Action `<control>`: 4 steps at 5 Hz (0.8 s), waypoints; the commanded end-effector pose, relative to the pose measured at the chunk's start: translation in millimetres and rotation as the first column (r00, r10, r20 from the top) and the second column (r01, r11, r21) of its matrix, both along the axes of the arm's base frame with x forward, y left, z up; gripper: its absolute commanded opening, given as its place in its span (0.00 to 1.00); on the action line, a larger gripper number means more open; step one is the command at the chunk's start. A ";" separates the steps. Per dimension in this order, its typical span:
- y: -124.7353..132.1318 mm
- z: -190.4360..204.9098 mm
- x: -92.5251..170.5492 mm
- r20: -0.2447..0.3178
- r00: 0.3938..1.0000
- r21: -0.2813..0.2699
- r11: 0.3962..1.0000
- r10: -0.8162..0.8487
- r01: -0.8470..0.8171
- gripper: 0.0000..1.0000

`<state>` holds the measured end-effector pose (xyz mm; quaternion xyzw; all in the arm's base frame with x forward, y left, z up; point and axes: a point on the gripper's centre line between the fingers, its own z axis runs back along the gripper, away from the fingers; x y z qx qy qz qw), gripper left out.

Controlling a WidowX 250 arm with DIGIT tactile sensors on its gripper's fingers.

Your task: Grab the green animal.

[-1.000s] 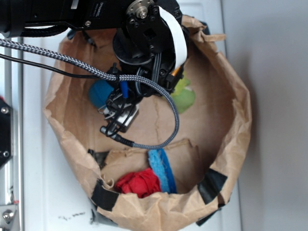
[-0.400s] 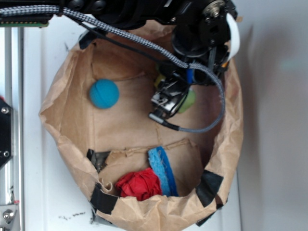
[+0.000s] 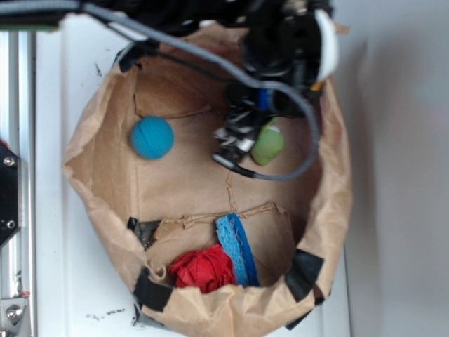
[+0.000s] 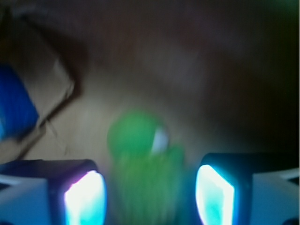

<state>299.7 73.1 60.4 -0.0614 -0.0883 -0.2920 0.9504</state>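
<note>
The green animal (image 3: 268, 144) lies on the paper floor of the brown bag at its right side, its rounded light-green end showing and the rest hidden under my arm. In the wrist view the green animal (image 4: 143, 164) is blurred and sits between my two fingers, its rounded end pointing away. My gripper (image 4: 149, 197) is open, one finger on each side of the toy with gaps to both. From outside, the gripper (image 3: 242, 137) hangs over the toy's left part.
A teal-blue ball (image 3: 152, 137) rests at the bag's left. A red cloth (image 3: 202, 269) and a blue strip (image 3: 236, 247) lie near the front. The crumpled bag wall (image 3: 338, 182) rings everything. A cable (image 3: 280, 172) loops beside the toy.
My arm swung from over the blue ball to the right side of the bag, uncovering the ball, then settled slightly left over the green animal.
</note>
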 end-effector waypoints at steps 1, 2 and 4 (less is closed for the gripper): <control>20.6 18.4 -28.4 0.118 0.992 0.055 0.997 0.050 -0.057 0.00; 22.1 23.3 -40.1 0.120 0.990 0.035 0.996 0.073 -0.078 0.00; 14.9 37.2 -63.4 0.093 0.993 0.013 0.997 0.069 -0.071 1.00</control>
